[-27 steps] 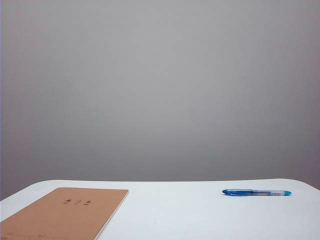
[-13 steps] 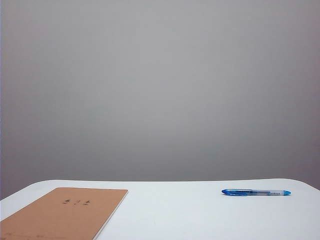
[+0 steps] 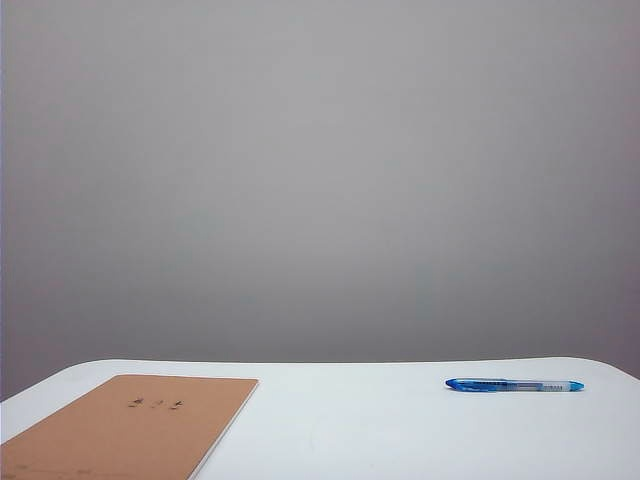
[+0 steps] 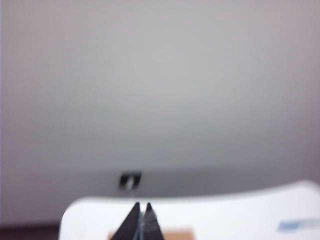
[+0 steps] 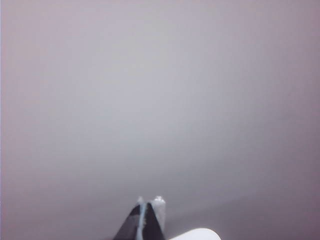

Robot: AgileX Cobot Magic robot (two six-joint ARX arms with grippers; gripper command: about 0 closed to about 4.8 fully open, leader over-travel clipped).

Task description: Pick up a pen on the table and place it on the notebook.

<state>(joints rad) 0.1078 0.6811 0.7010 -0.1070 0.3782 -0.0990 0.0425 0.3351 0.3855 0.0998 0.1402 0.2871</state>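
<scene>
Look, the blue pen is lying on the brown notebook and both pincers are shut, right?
Not quite. The exterior view shows the pen lying on the bare white table, well away from the brown notebook. The rest holds: the left pincer and the right pincer are both shut.

We see a white table [image 3: 400, 430], a tan notebook [image 3: 130, 425] bearing small dark characters, a translucent blue pen [image 3: 514, 385], and seemingly black fingertips [image 4: 134, 220].

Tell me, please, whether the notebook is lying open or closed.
Closed: the notebook lies flat on the table with its tan cover up; no pages show. Both grippers, left and right, are shut.
</scene>
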